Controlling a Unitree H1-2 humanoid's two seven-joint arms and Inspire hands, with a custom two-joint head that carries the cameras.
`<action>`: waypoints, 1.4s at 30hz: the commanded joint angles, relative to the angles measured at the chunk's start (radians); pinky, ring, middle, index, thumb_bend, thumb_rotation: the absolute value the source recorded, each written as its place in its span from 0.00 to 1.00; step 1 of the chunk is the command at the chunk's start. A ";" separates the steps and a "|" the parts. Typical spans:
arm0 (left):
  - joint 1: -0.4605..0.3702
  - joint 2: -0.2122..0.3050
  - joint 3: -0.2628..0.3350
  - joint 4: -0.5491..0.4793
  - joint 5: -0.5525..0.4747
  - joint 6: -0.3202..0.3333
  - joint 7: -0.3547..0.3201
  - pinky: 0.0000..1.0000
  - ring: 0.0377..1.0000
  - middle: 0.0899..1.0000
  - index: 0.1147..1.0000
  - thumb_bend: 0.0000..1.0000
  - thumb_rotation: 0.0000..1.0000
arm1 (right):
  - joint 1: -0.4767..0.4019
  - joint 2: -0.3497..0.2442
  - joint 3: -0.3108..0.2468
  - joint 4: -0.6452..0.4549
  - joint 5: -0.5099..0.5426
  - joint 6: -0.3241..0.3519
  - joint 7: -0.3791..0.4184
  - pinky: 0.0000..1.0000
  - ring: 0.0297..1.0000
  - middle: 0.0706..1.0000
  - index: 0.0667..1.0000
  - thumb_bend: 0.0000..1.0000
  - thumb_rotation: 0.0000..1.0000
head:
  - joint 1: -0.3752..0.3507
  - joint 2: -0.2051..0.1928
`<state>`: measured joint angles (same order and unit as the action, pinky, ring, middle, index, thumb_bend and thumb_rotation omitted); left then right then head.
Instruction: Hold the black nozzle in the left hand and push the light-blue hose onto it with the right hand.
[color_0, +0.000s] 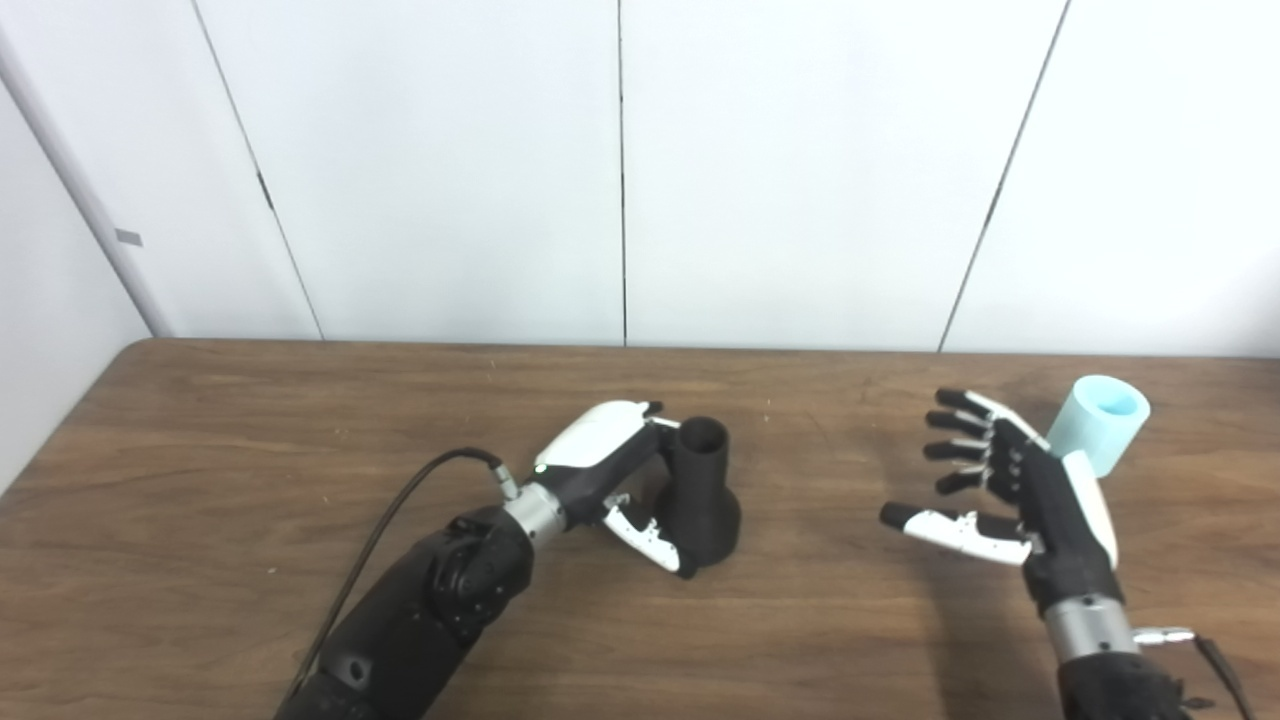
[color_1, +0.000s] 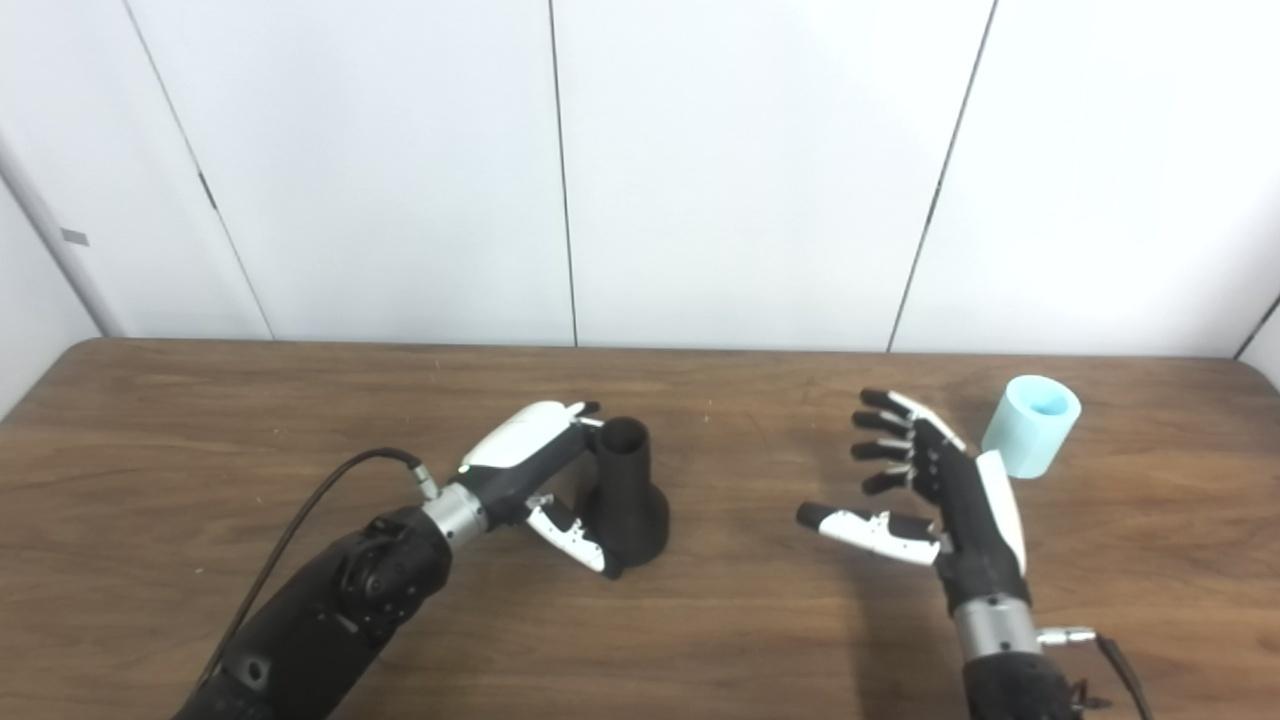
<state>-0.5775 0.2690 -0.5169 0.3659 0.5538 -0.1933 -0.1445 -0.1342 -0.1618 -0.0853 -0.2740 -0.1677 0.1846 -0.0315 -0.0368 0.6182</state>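
The black nozzle (color_0: 703, 487) stands upright on the wooden table (color_0: 250, 450), wide base down and round mouth up. My left hand (color_0: 610, 465) is cupped around its left side. The fingers reach behind the neck, the thumb (color_0: 650, 540) lies against the flared base in front, and a gap shows between palm and nozzle. The light-blue hose (color_0: 1103, 420), a short tube with its opening up, stands at the back right. Just left of the hose and a little nearer, my right hand (color_0: 1005, 490) hovers open, fingers spread, holding nothing.
A black cable (color_0: 390, 525) runs along my left forearm over the table. White wall panels (color_0: 620, 170) rise right behind the table's far edge. The table's right corner shows in the right eye view, past the hose (color_1: 1033, 425).
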 joint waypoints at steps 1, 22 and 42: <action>0.025 -0.002 -0.053 0.045 0.083 0.006 -0.033 1.00 0.62 0.41 0.43 0.53 0.00 | -0.054 -0.037 -0.019 -0.066 0.007 0.007 0.013 0.50 0.64 0.73 0.77 0.67 0.09 | -0.015 -0.001; 0.063 0.049 -0.040 0.067 0.052 -0.049 -0.005 1.00 0.62 0.41 0.43 0.53 0.00 | -0.501 -0.449 -0.141 -0.083 -0.525 0.285 0.744 0.61 0.73 0.79 0.78 0.83 0.09 | -0.316 -0.056; 0.062 0.081 -0.015 0.197 0.034 -0.185 0.065 1.00 0.63 0.43 0.42 0.53 0.00 | -0.611 -0.464 -0.060 0.229 -0.774 0.285 0.956 0.74 0.86 0.89 0.84 0.91 0.20 | -0.460 -0.128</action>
<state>-0.5630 0.2965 -0.5052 0.5012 0.5159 -0.4056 -0.0290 -0.6789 -0.5988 -0.1402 -0.0456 -0.9324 0.4686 0.9493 -0.4970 0.4893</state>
